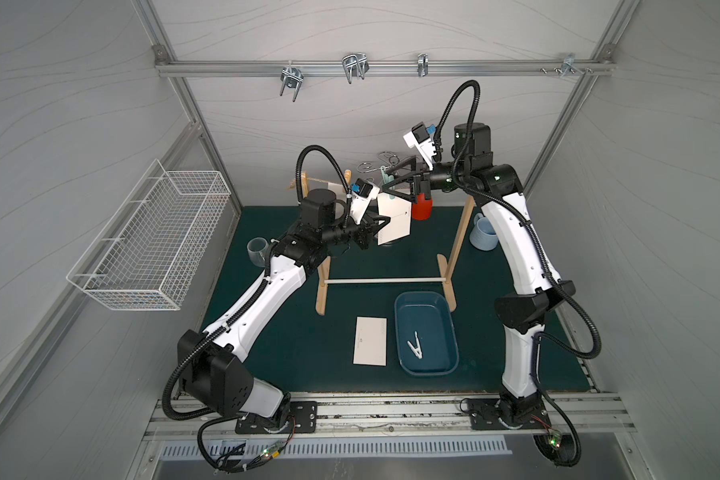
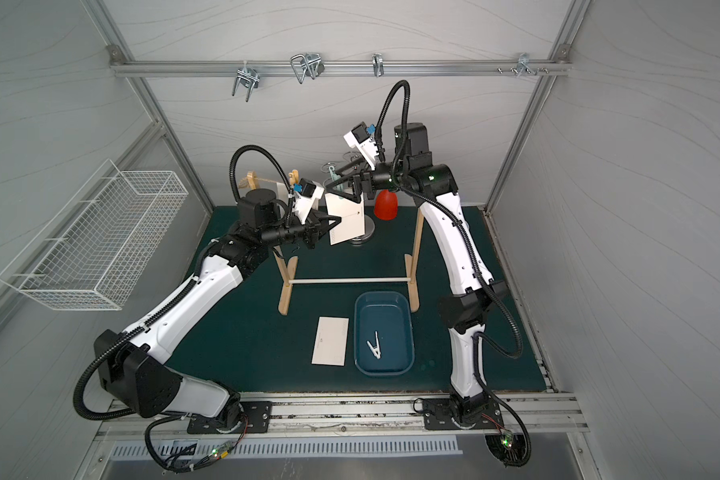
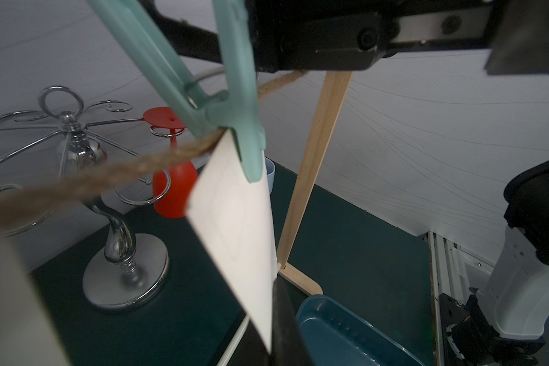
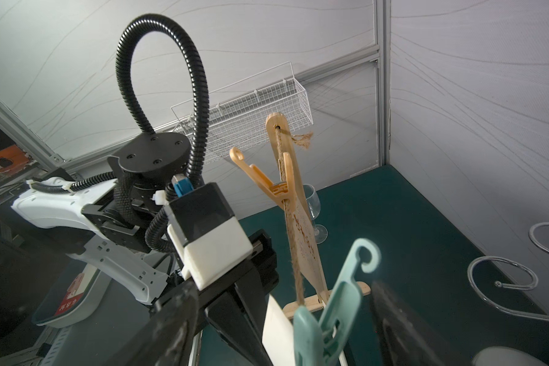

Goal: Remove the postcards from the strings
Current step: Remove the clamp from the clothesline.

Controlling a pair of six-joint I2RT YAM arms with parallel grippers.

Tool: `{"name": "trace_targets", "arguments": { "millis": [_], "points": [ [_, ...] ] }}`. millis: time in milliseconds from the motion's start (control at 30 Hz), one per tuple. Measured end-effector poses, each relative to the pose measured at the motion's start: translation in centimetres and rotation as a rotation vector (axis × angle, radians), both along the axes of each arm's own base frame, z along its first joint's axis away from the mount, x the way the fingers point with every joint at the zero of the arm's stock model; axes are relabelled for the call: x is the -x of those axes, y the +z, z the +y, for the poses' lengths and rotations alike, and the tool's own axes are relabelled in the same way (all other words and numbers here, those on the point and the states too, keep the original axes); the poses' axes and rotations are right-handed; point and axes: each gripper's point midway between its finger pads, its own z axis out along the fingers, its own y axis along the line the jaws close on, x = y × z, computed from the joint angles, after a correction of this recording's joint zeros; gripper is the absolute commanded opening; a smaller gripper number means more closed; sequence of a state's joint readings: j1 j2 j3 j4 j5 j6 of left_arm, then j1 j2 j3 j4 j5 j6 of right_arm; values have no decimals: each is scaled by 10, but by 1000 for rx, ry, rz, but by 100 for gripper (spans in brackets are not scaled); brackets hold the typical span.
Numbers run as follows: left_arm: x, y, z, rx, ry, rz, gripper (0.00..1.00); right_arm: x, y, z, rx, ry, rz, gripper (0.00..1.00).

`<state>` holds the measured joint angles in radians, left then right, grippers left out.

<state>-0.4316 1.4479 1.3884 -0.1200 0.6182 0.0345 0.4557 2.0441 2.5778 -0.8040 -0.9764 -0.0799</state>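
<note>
Tray (image 1: 431,324) holds clothespin (image 1: 415,344); postcard (image 1: 370,341) lies beside it.

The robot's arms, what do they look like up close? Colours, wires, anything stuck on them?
The left arm and right arm have white shells with black joints. A ribbed black cable runs along each. The left gripper and right gripper are black, each with two tapered fingers and a white-and-black camera box.
</note>
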Motion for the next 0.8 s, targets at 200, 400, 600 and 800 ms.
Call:
{"name": "trace_targets", "arguments": {
  "millis": [200, 400, 600, 800],
  "points": [
    [0, -1, 1, -7, 0, -1, 5, 0, -7, 2, 22, -2, -1, 85],
    [1, -2, 1, -11, -6, -3, 4, 1, -11, 3, 30, 5, 0, 80],
    [3, -2, 0, -7, -20, 1, 4, 4, -11, 3, 25, 25, 4, 71],
    [6, -2, 1, -1, -40, 14, 3, 9, -9, 3, 13, 54, 12, 62]
  ]
}}
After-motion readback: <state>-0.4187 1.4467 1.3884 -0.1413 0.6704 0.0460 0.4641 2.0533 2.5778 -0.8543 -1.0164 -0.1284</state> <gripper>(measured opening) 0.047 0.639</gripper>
